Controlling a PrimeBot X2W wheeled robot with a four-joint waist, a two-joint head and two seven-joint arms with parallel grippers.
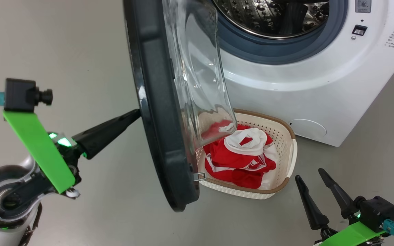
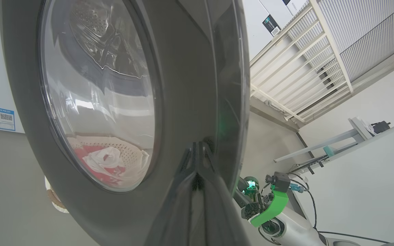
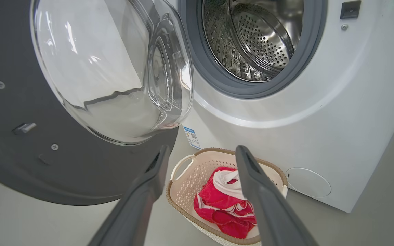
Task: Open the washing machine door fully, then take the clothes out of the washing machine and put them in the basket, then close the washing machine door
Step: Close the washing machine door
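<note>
The left gripper (image 1: 133, 114) is closed, its two dark fingers (image 2: 197, 194) pressed together into one point, and that point touches the outer face of the washing machine door (image 1: 159, 102) on its glossy black rim, near the door's free edge and holding nothing. The door (image 2: 183, 85) stands swung out from the washing machine (image 1: 286, 78), edge-on in the head view, its clear glass bowl bulging from the inner face. On that inner side of the door (image 3: 29, 153), low and partly under the glass bowl, the basket (image 1: 282, 133) sits on the grey floor in front of the machine (image 3: 337, 102). The clothes (image 1: 241, 160) lie bunched inside it, red with white bands and a white collar uppermost. Beyond the basket (image 3: 183, 181) from the door, well apart from it, the right gripper (image 1: 310, 174) hangs with its jaws spread wide and empty, pointing toward the clothes (image 3: 217, 201). Behind the door, the perforated steel drum (image 3: 251, 41) shows inside its grey gasket (image 3: 217, 82). A small blue label (image 3: 191, 137) sits just below the door's glass bowl.
</note>
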